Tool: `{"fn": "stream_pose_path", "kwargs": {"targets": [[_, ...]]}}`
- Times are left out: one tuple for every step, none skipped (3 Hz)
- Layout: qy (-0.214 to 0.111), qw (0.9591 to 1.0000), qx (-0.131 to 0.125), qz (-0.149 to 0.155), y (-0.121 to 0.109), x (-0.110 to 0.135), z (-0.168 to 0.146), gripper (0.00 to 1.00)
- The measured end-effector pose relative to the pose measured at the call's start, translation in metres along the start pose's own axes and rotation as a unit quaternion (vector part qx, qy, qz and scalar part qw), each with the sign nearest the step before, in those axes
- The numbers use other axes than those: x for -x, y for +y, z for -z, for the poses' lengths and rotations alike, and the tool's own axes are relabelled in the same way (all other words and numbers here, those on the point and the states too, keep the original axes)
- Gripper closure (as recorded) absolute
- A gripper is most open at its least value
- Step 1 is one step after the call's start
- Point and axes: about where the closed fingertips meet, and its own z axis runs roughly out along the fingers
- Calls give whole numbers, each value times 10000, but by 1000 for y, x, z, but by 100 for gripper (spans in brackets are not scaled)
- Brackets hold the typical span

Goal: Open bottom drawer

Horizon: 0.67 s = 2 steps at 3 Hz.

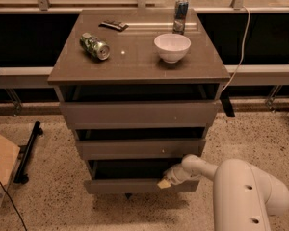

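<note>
The bottom drawer is the lowest, narrowest grey-brown front of the cabinet. It stands pulled out a little, with a dark gap behind its top edge. My gripper reaches in from the right on a white arm. Its tip sits at the top edge of the bottom drawer's front, right of centre. The middle drawer and the top drawer sit above it, each slightly out.
On the cabinet top lie a green can on its side, a white bowl, a standing can and a dark flat object. A cardboard box and a black bar are on the floor at left. A cable hangs at right.
</note>
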Motion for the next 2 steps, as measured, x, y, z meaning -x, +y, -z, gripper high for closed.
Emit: {"fn": "stream_pose_path", "kwargs": {"targets": [[32,10000,41,25,2,-1,-2,2],[117,9998,111,102,4,-2,-4,0]]}}
